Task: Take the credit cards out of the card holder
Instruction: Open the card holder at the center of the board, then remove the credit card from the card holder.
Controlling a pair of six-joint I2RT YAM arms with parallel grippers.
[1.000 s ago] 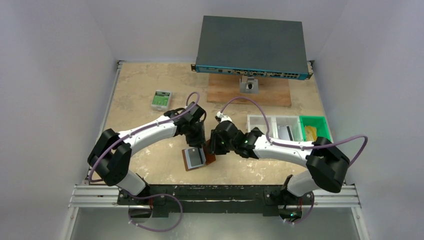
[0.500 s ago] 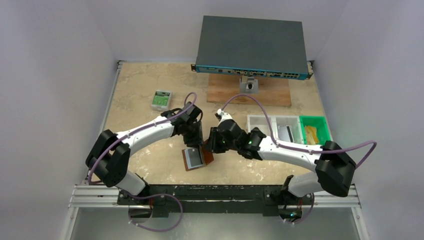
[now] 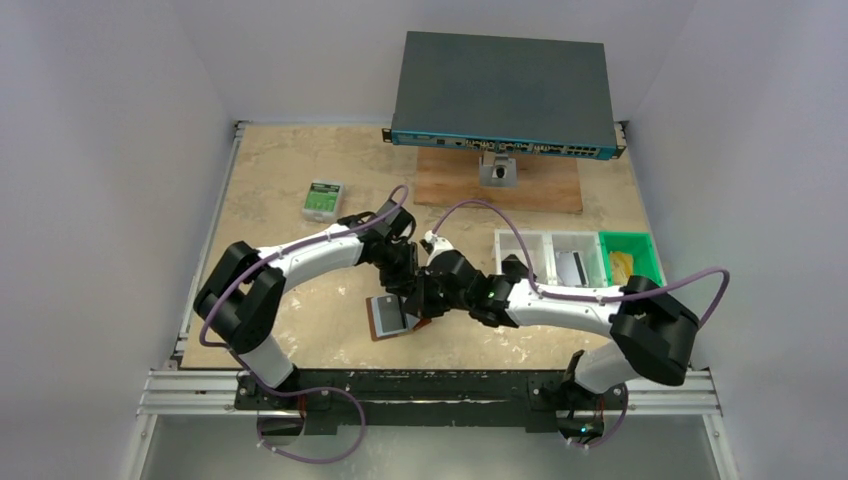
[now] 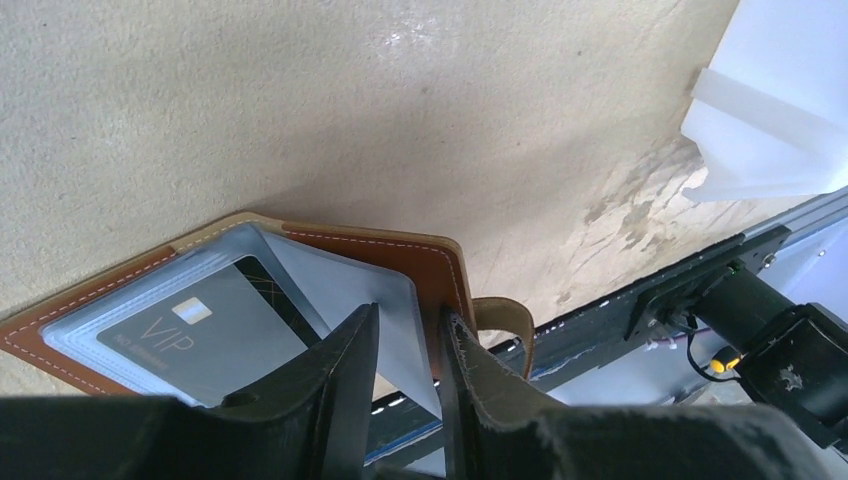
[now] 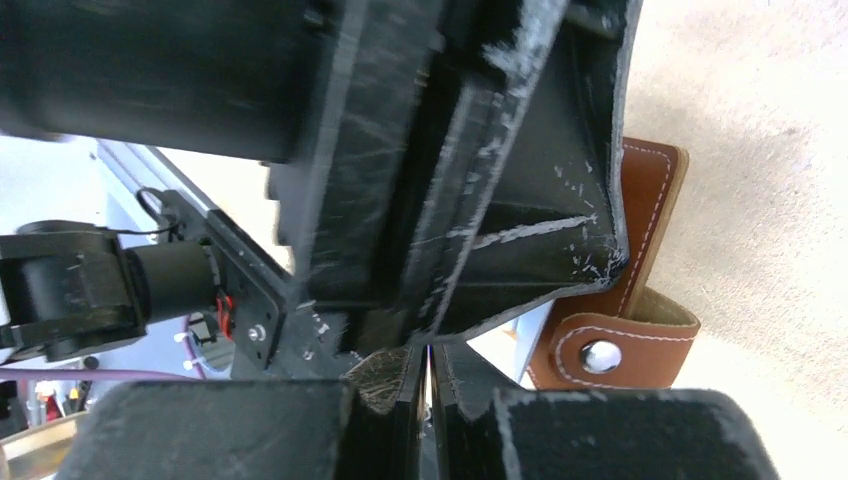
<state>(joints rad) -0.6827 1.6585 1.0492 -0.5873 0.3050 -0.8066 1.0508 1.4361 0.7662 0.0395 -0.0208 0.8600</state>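
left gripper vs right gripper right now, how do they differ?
Left gripper has a visible gap between its fingers, set around a clear pocket sleeve of the card holder; the right gripper is shut, fingers nearly touching. In the top view the left reaches in from the far left, the right from the right. Both meet over the open card holder on the table.

The word "VIP" is printed in pale letters on the dark card, behind the clear pocket of the card holder. The smaller line under it is unreadable.
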